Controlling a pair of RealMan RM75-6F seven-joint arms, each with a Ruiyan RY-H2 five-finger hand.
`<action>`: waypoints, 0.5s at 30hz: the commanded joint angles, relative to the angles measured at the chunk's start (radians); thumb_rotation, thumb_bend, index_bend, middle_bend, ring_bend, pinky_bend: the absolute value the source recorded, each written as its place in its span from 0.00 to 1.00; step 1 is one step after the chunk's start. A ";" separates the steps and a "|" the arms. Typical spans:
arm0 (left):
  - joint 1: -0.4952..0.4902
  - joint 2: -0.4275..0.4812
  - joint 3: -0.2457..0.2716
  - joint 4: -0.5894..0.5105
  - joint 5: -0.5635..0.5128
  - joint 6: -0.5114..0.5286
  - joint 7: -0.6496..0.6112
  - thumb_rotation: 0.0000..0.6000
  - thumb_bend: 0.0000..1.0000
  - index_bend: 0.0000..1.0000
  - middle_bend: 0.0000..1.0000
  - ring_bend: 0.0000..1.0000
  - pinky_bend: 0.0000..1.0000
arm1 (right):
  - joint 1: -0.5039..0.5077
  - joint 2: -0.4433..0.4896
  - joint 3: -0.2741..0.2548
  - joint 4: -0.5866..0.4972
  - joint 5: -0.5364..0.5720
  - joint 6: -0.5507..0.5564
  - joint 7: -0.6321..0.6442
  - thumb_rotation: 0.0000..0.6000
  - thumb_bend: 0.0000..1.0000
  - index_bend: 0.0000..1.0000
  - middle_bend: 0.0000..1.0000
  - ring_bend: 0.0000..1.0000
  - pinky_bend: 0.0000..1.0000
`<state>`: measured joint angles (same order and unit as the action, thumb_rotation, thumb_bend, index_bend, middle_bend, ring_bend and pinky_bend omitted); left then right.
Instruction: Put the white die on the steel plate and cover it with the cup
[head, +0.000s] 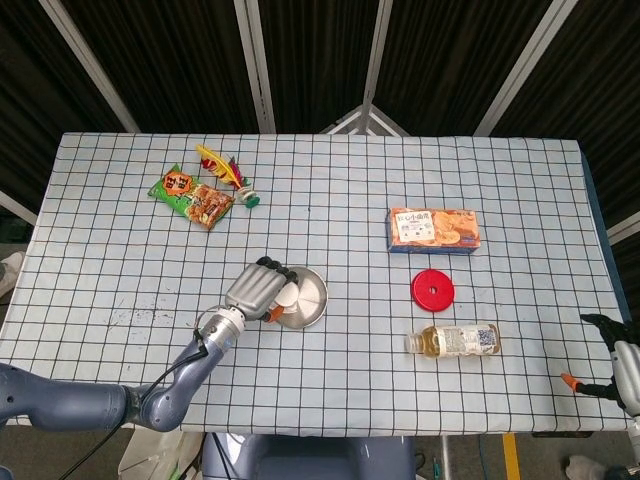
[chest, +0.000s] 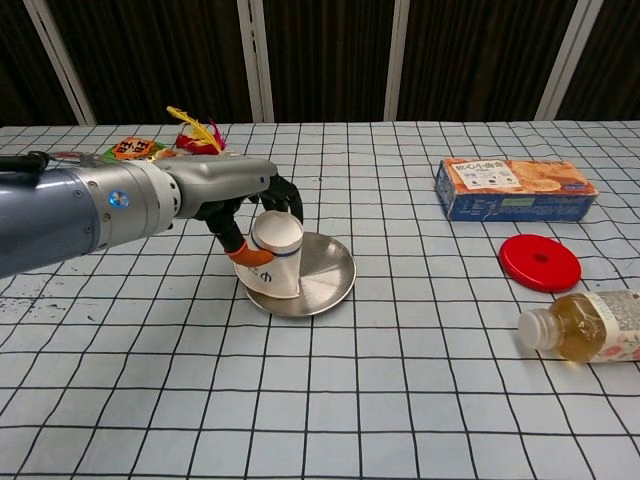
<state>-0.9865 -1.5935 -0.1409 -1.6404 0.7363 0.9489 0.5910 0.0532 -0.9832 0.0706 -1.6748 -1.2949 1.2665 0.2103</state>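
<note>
Fingers of the left hand (chest: 235, 195) wrap around an upside-down white paper cup (chest: 272, 255), gripping it with the thumb across its side; the cup tilts a little and stands on the left edge of the round steel plate (chest: 325, 275), which lies on the checked tablecloth (chest: 400, 400) near the middle of the table. From the head view the same hand (head: 258, 288) covers the plate's (head: 310, 297) left part, with only a sliver of the cup (head: 288, 297) showing beside it. The white die shows in neither view, so I cannot tell whether it sits beneath the cup. The right hand (head: 612, 352) appears only at the far right edge of the head view, off the table, and whether it is open or closed cannot be made out. To the right lie an orange-and-blue biscuit box (chest: 512, 187), a flat red round lid (chest: 540, 262) and a clear plastic bottle of amber drink (chest: 585, 330) on its side. At the far left lie a green-and-orange snack packet (head: 190, 196) and a red-and-yellow feathered toy (head: 225, 168).
</note>
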 joint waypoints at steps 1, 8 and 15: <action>0.018 -0.003 -0.005 0.039 0.025 -0.051 -0.076 1.00 0.52 0.40 0.33 0.21 0.17 | 0.000 -0.002 -0.002 0.002 0.002 -0.003 -0.004 1.00 0.10 0.21 0.19 0.15 0.01; 0.046 -0.049 -0.027 0.121 0.152 -0.063 -0.223 1.00 0.51 0.40 0.32 0.21 0.19 | 0.007 -0.006 0.001 -0.001 0.009 -0.009 -0.015 1.00 0.10 0.21 0.19 0.15 0.01; 0.067 -0.106 -0.033 0.167 0.311 -0.043 -0.362 1.00 0.51 0.40 0.32 0.21 0.20 | 0.006 -0.005 -0.001 0.002 0.006 -0.011 -0.011 1.00 0.10 0.21 0.19 0.15 0.01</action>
<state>-0.9283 -1.6807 -0.1684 -1.4910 1.0128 0.9001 0.2620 0.0592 -0.9885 0.0694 -1.6734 -1.2882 1.2561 0.1987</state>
